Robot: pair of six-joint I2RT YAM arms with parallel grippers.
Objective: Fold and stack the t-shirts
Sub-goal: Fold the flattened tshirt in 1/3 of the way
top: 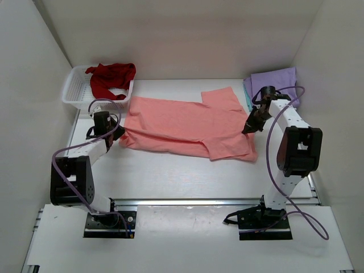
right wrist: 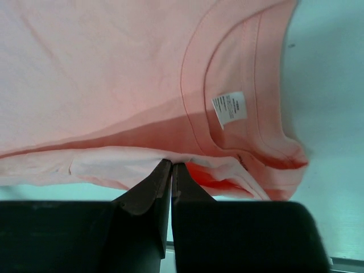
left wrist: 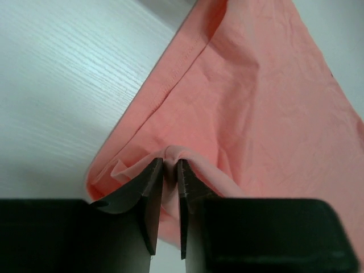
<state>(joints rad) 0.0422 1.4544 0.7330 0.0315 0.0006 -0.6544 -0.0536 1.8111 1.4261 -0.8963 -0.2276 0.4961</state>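
Observation:
A salmon-pink t-shirt [top: 182, 122] lies across the middle of the table, its near long edge folded over. At its left end my left gripper [top: 120, 132] has a small pinch of cloth bunched between its nearly closed jaws [left wrist: 169, 162]. My right gripper [top: 248, 129] is at the right end, shut on the folded edge [right wrist: 172, 164] just beside the collar and its white label [right wrist: 228, 107]. A dark red t-shirt [top: 111, 77] hangs out of the basket. A lavender-purple t-shirt [top: 276, 82] lies folded at the back right, with a teal edge [top: 248, 94] showing under it.
A white lattice basket [top: 74, 91] stands at the back left, close to the left arm. White walls close the table in on the left, back and right. A metal rail [top: 210, 201] runs along the near edge between the arm bases.

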